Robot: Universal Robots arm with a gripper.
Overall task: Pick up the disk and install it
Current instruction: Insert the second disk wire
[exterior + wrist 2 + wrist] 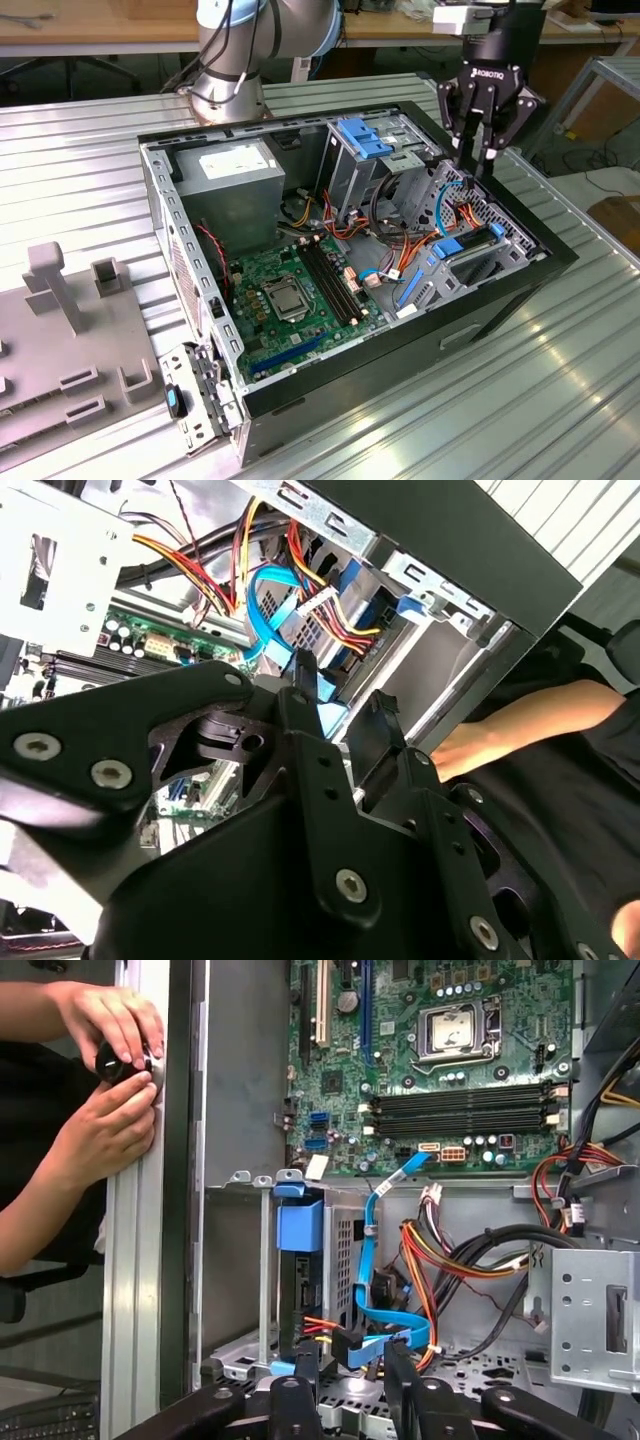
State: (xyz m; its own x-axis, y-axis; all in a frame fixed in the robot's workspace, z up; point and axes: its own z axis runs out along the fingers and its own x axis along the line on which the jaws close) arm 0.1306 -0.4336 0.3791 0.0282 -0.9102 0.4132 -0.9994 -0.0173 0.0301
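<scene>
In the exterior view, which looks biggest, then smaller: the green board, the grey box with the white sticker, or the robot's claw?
1. Green board
2. Grey box
3. Gripper

The grey box and gripper look close in size, and the gripper hangs higher above the case, so that order is unsure.

A ribbed metal worktop (90,160) is seen in the exterior view. An open computer case (340,250) is laid on its side on it. Beside the case, toward the exterior view's left, a grey fixture plate (70,350) with upright blocks is placed. Behind the case, the arm's base (225,90) is mounted.
</scene>
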